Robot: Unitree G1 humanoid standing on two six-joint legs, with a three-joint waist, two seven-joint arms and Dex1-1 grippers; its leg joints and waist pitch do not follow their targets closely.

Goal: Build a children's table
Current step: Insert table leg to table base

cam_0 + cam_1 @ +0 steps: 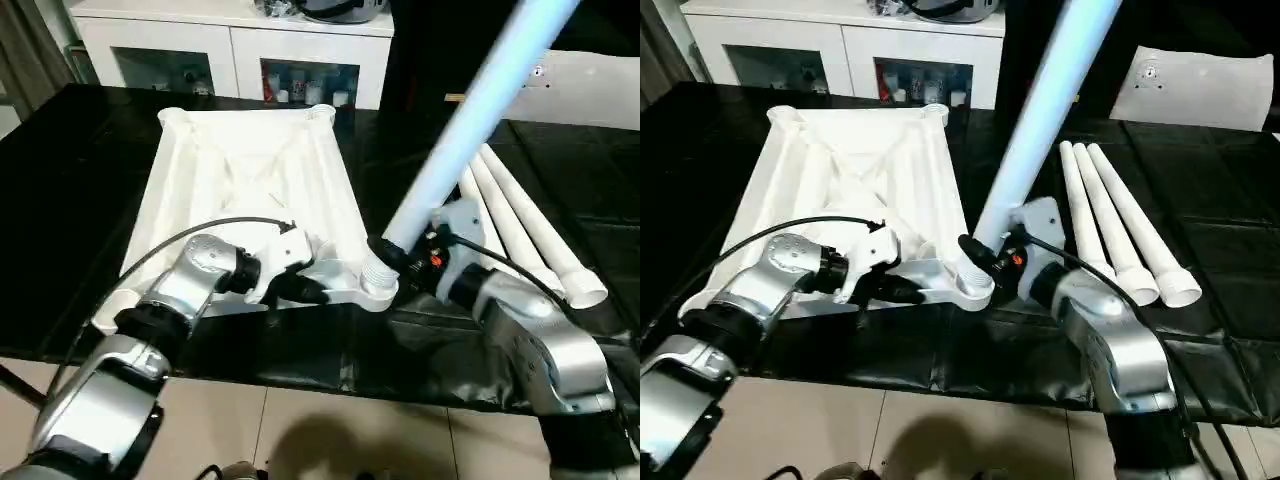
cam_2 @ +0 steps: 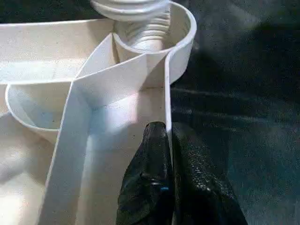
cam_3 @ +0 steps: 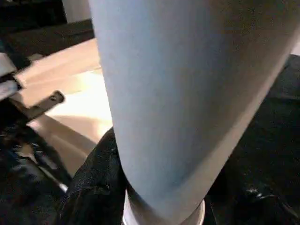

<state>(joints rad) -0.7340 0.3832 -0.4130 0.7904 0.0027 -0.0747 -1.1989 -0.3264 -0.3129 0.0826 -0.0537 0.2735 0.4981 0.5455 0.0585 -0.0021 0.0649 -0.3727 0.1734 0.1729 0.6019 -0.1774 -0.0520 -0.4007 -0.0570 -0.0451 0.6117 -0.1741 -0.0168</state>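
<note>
A: Nearest us, the left end effector is pinched shut on the tabletop's near rim wall, one black finger on each side, just beside the near right corner socket.

B: And the leg?

A: The right end effector holds it partway closed around its lower end. The threaded tip is just above that socket; the long axis rises from there, leaning up and away to the right.

B: So the coming move probably turns on tipping it upright over the socket.

A: Likely. Three spare legs lie on the desk, right of the socket.
</note>
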